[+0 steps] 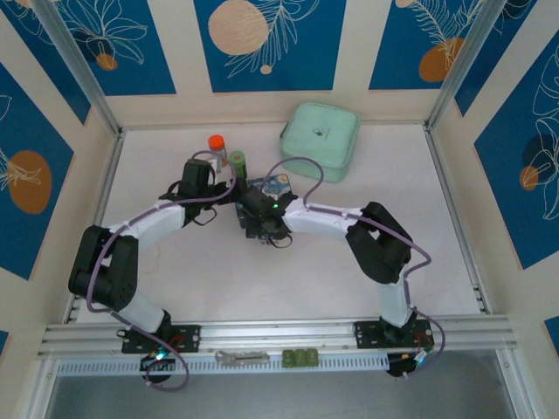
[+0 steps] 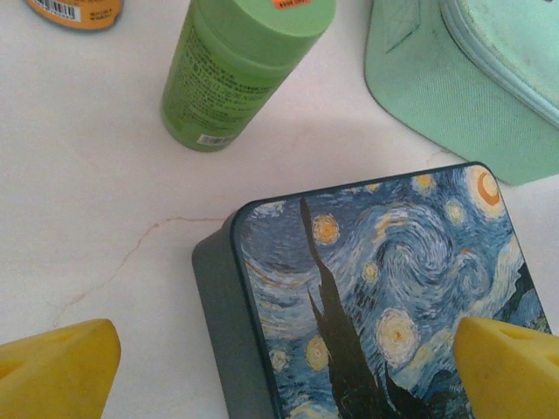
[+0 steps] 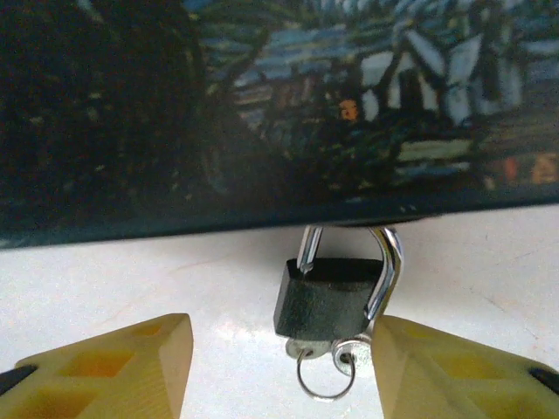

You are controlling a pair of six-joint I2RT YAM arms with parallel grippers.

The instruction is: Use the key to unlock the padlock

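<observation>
The padlock (image 3: pixel 325 298) is showing a matt dark metal body and shiny silvery shackle; the painted tin (image 2: pixel 376 297) is looking smooth, the desk (image 2: pixel 96 192) faintly glossy.

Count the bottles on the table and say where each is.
2. The green bottle is just beyond the painted tin; the orange-capped bottle is beside it, on its left. Others may be hidden.

No wording was legible, green bottle (image 2: pixel 234 74) carried fine print and a barcode too small to read, orange container (image 2: pixel 74 10) bore a barcode, digits unreadable.
</observation>
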